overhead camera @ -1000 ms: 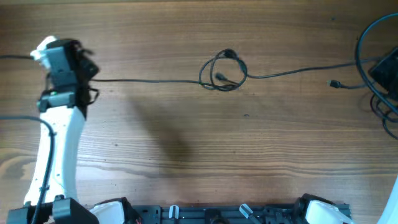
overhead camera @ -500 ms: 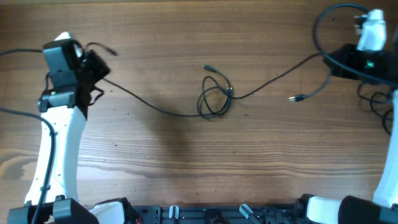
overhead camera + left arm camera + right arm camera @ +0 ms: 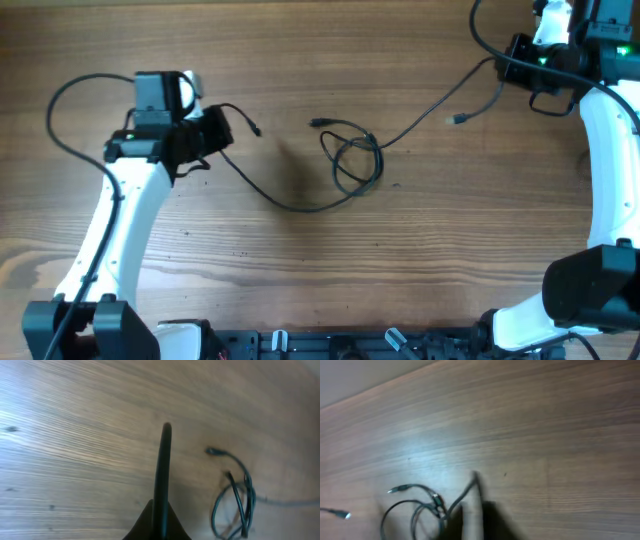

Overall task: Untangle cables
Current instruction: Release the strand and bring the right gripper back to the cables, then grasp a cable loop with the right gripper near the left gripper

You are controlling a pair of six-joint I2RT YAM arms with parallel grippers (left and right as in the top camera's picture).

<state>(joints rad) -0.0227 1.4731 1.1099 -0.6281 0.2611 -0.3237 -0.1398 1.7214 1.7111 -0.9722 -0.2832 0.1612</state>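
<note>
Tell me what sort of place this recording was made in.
Probably a robot lab or test bench: a wooden table, a white left arm and right arm based at its near edge, and a thin black cable tangled mid-table.

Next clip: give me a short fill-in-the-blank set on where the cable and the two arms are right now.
1. The thin black cable lies on a ___ table.
2. Its tangle of loops sits ___ the left fingers and the right fingers.
3. The fingers working near the upper corner of the overhead view belong to the ___ arm.

Missing words: wooden; between; right
</note>
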